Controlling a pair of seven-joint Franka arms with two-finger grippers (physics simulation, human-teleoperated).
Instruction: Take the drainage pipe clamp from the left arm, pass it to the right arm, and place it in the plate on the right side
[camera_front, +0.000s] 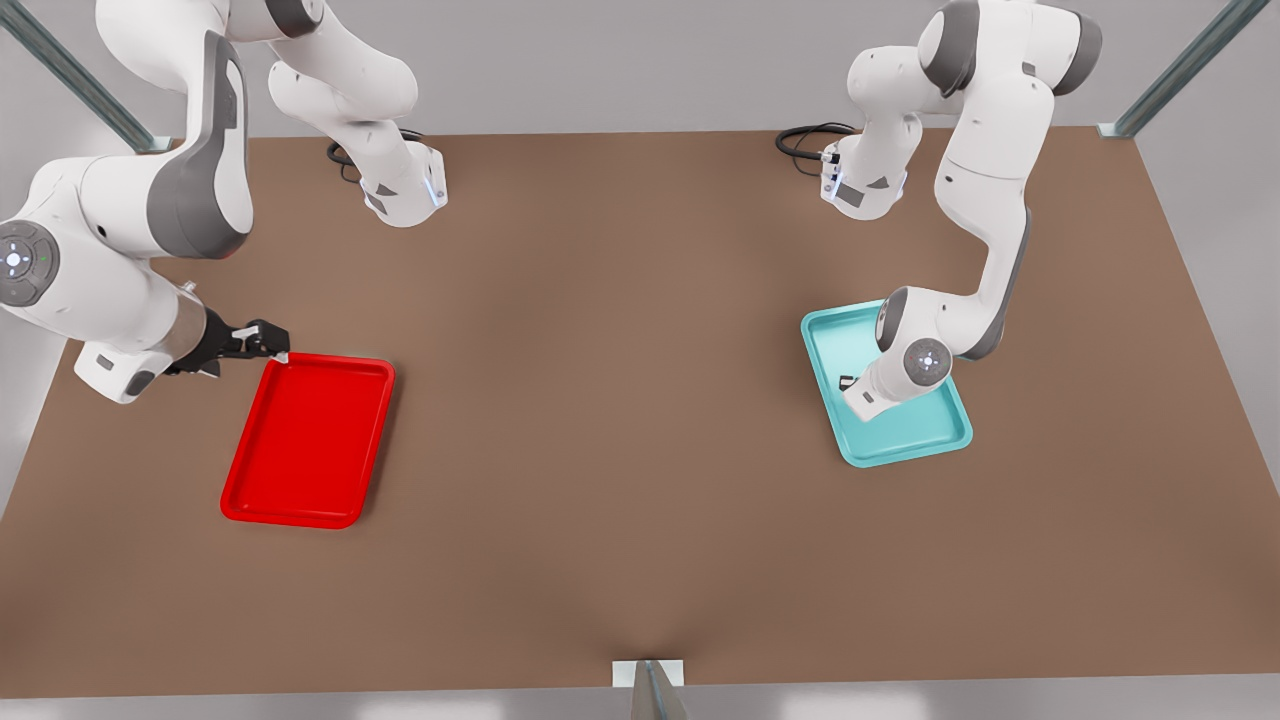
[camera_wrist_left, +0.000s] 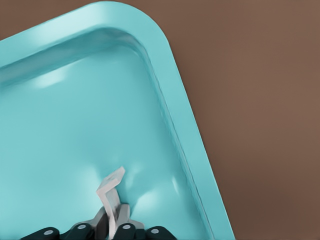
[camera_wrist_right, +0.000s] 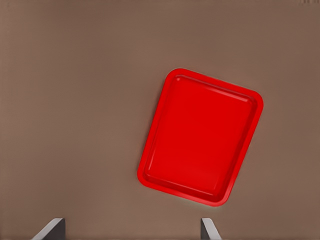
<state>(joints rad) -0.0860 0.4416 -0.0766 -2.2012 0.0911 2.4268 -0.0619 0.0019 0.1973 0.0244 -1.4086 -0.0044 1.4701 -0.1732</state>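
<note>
The drainage pipe clamp (camera_wrist_left: 111, 192) is a thin white bent strap, and my left gripper (camera_wrist_left: 118, 229) is shut on its lower end just above the floor of a teal tray (camera_wrist_left: 75, 125). In the front view this left gripper (camera_front: 848, 383) is mostly hidden under its own wrist, at the front view's right. The plate (camera_front: 310, 440), a glossy red tray, lies on the front view's left. My right gripper (camera_front: 258, 342) hangs beside the plate's far left corner. In the right wrist view the right gripper (camera_wrist_right: 131, 227) is open and holds nothing, with the plate (camera_wrist_right: 200, 137) beyond it.
The teal tray (camera_front: 940, 430) lies on the brown table (camera_front: 620, 400). Both arm bases (camera_front: 405, 190) (camera_front: 865, 185) stand at the table's far edge with black cables beside them. Metal frame posts rise at the far corners and at the near edge's middle (camera_front: 648, 690).
</note>
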